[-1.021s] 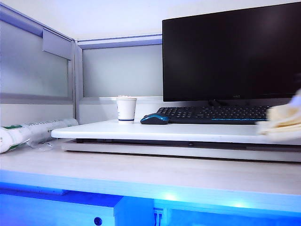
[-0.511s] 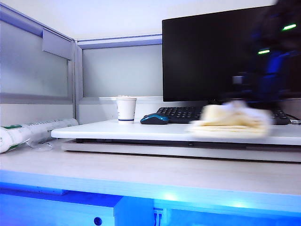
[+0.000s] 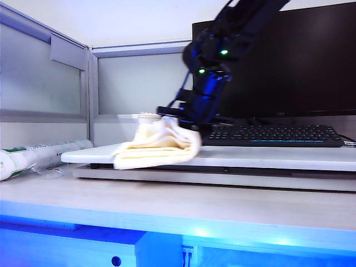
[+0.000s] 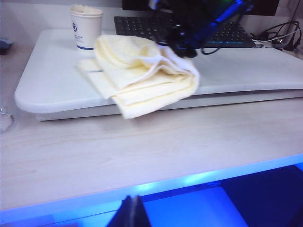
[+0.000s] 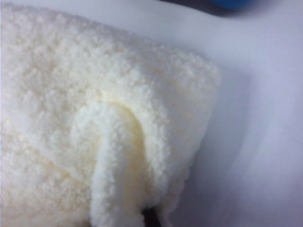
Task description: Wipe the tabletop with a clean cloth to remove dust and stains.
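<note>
reaching across from the right, the right gripper (image 3: 186, 125) has its fingers clamped on the cloth (image 3: 157, 147); the cloth lies bunched on the left part of the white tabletop (image 3: 278, 157), its folded edge hanging over the front rim, just in front of the paper cup (image 4: 85, 27); the keyboard (image 3: 272, 135) sits behind on the same board; the left gripper (image 4: 130, 213) hangs low over the wood-grain desk (image 4: 142, 151), fingers together, holding nothing
</note>
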